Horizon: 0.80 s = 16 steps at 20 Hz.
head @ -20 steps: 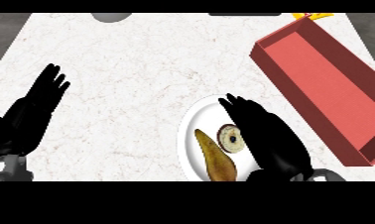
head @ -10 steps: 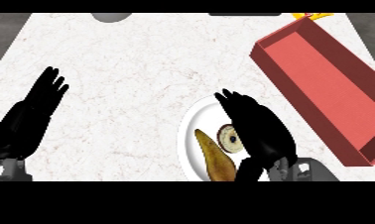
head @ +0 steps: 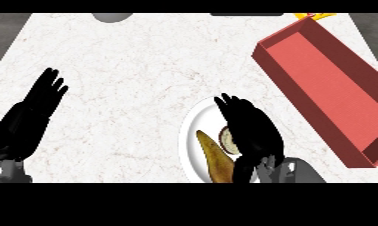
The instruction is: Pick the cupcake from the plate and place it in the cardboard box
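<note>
White marble tabletop (head: 148, 60): black right hand (head: 251, 130), fingers straight, above round white plate (head: 190, 140), half-hiding what seems a pale round cupcake (head: 229, 141).

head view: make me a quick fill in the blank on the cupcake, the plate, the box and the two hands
1. The hand partly covering the cupcake on the white plate is the robot's ___ one.
2. The box is ___ in colour.
3. The cupcake is not yet in the ___.
4. The left hand, open near the view's edge, holds ___.

Missing words: right; red; box; nothing
</note>
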Each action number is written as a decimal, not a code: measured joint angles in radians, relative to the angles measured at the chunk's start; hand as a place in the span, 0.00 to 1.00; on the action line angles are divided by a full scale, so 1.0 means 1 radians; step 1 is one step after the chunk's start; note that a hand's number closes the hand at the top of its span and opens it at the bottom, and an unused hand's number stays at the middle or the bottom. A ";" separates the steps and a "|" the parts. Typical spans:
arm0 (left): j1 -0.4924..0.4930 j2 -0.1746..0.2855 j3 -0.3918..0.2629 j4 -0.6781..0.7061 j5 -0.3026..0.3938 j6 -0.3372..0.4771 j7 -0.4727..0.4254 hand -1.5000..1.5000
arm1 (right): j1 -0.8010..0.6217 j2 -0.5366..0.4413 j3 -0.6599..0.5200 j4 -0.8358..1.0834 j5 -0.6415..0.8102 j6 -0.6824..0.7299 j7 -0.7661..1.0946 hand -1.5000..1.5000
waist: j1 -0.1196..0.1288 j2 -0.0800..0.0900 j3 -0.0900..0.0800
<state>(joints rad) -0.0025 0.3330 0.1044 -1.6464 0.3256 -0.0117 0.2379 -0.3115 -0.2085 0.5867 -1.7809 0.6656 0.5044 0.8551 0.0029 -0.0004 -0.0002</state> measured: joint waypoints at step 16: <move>-0.017 -0.053 0.045 -0.027 -0.048 -0.032 0.047 0.50 | 0.063 0.070 -0.063 0.081 0.126 0.075 -0.091 0.00 | -0.001 0.000 0.000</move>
<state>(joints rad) -0.0197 0.2801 0.1495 -1.6738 0.2776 -0.0439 0.2851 -0.2485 -0.1381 0.5241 -1.6999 0.7921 0.5790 0.7644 0.0021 -0.0004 0.0000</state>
